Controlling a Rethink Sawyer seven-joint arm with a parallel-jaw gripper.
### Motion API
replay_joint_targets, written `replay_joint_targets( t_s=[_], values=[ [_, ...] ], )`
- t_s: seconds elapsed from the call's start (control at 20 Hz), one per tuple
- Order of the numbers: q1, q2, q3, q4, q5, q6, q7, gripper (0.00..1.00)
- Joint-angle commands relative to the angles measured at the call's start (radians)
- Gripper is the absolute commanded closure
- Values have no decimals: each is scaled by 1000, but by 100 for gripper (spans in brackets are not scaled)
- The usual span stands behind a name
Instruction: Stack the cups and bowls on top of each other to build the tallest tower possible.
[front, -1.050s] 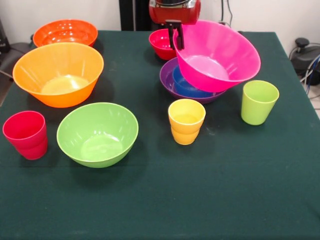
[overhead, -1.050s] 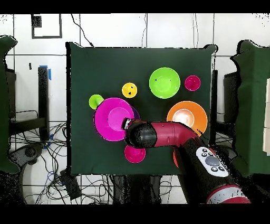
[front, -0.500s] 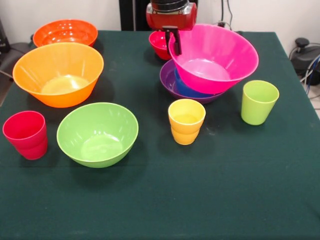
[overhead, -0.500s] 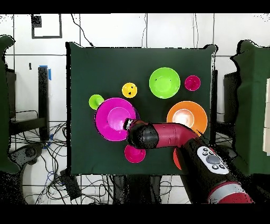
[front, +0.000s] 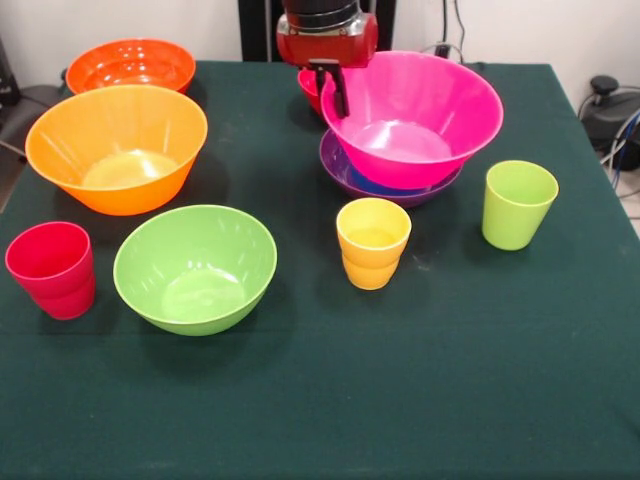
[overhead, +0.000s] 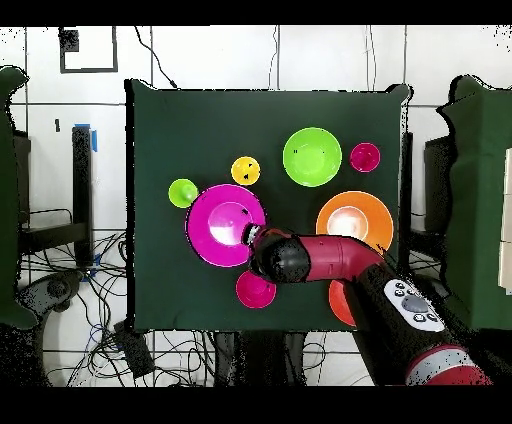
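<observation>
The large pink bowl (front: 410, 140) is held just above the purple bowl (front: 338, 165), with a sliver of the blue bowl (front: 375, 186) showing between them. My gripper (front: 333, 90) is shut on the pink bowl's far-left rim; the overhead view shows it (overhead: 250, 237) at that bowl's (overhead: 222, 222) edge. The small red bowl (front: 308, 86) sits just behind the gripper. A yellow cup (front: 372, 242) stands in front of the tower, and a lime green cup (front: 518, 203) to its right. The red cup (front: 52, 268) is at the near left.
The lime green bowl (front: 195, 265) sits left of the yellow cup. The light orange bowl (front: 115, 150) is behind it, with the red-orange bowl (front: 130, 62) at the far left corner. The table's (front: 400, 400) near half is dark green cloth.
The pink bowl went from tilted above the purple bowl to nearly level, still held above it. Gripper and bowl shifted slightly left in the front view.
</observation>
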Motion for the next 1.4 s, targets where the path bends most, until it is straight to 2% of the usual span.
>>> replay_joint_targets(
  t_s=[0.05,0.35,0.55,0.9,1.4],
  values=[
    [-57,47,18,-76,-115,47,-128,100],
    [-75,50,30,-74,-132,56,-137,100],
    [-64,44,28,-60,-132,48,-112,100],
    [21,5,-17,18,-113,-22,12,100],
    [93,45,-71,56,-92,-140,88,100]
  ],
)
